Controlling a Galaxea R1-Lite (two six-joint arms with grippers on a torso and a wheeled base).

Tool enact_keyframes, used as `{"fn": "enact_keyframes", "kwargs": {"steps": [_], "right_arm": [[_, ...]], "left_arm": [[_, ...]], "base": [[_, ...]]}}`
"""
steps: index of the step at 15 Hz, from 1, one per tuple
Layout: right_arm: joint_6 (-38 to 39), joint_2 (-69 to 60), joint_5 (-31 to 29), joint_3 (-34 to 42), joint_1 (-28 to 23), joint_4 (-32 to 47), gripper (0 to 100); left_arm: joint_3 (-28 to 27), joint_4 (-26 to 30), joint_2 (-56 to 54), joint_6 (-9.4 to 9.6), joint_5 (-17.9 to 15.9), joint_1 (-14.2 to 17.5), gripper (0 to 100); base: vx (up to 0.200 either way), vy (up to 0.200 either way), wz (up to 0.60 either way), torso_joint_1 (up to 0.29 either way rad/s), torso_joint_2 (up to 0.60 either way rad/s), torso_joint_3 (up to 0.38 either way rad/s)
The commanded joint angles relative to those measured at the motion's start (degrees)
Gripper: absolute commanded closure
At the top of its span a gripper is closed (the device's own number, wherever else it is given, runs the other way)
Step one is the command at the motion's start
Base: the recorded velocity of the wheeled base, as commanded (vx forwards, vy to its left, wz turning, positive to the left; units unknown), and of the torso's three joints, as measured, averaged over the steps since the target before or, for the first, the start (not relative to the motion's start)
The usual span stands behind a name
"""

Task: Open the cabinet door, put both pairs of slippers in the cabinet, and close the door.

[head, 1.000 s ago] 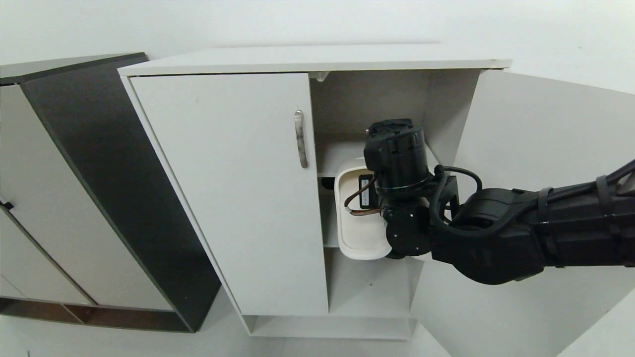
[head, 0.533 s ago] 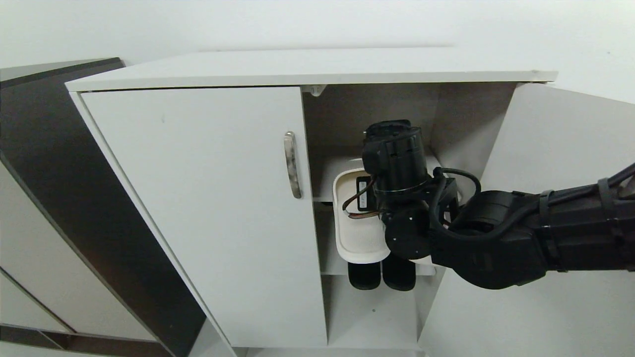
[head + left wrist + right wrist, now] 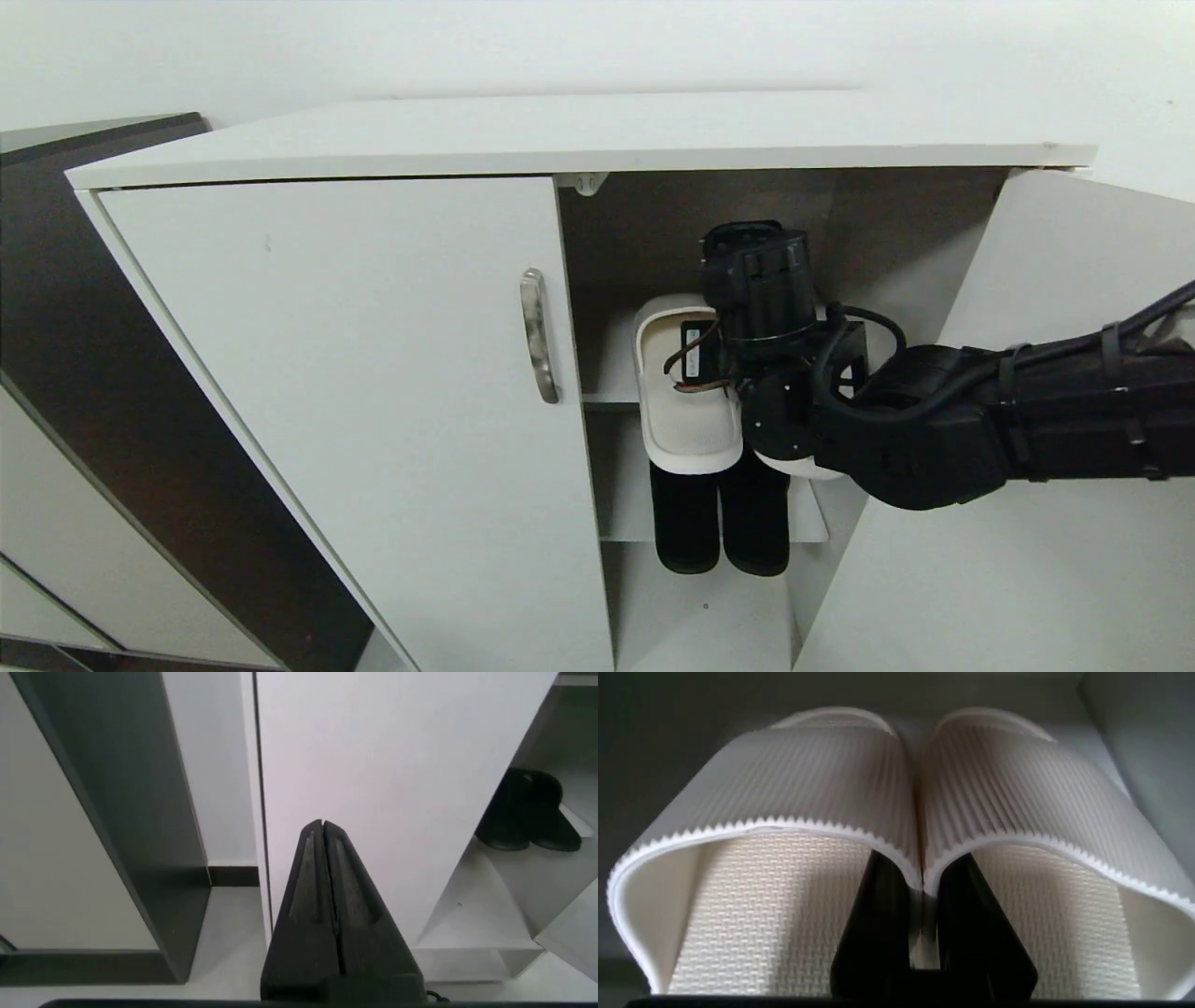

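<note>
Room's pretty plain: white wall (image 3: 597, 42) behind, a pale floor (image 3: 229, 938), and a dark cabinet (image 3: 84, 308) standing just beside the white cabinet (image 3: 560, 126) on the robot's left. The white cabinet's left door (image 3: 355, 401) is shut, its metal handle (image 3: 534, 336) near the inner edge. The right door (image 3: 1018, 560) is swung wide open, so the shelves in that half are showing.

The black slippers (image 3: 719, 523) sit side by side on the middle shelf (image 3: 810, 525), heels poking out past its front edge. The white slippers (image 3: 686, 425) are one level up, toes in over the upper shelf (image 3: 607, 359) and heels hanging out above the black pair. Can't tell if they're actually resting on that shelf.

The right arm comes in from the right and reaches into the open half, wrist bent toward the back. The right end effector (image 3: 920, 873) has one finger inside each white slipper, pinching the two inner strap edges together, so it's gripping the pair.

The left end effector (image 3: 323, 826) hangs low in front of the closed door with its fingers pressed together, holding nothing.
</note>
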Motion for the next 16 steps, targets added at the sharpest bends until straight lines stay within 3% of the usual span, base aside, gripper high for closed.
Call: {"fn": "enact_keyframes", "kwargs": {"steps": [1, 3, 9, 16], "right_arm": [[-0.1, 2.6, 0.3, -3.0, -2.0, -0.1, 100], [-0.3, 5.8, 1.5, -8.2, -4.5, 0.5, 100], [-1.5, 9.1, 1.8, -17.9, -5.4, 7.3, 100], [-1.8, 11.1, 2.3, -19.8, -6.4, 7.6, 100]], "left_arm": [[0.0, 0.0, 0.1, 0.03, 0.0, 0.0, 100], [0.0, 0.0, 0.1, -0.06, 0.0, 0.0, 100], [0.0, 0.0, 0.1, -0.06, 0.0, 0.0, 100], [0.0, 0.0, 0.1, -0.06, 0.0, 0.0, 100]], "base": [[0.000, 0.000, 0.00, 0.000, 0.00, 0.000], [0.000, 0.000, 0.00, 0.000, 0.00, 0.000], [0.000, 0.000, 0.00, 0.000, 0.00, 0.000], [0.000, 0.000, 0.00, 0.000, 0.00, 0.000]]}}
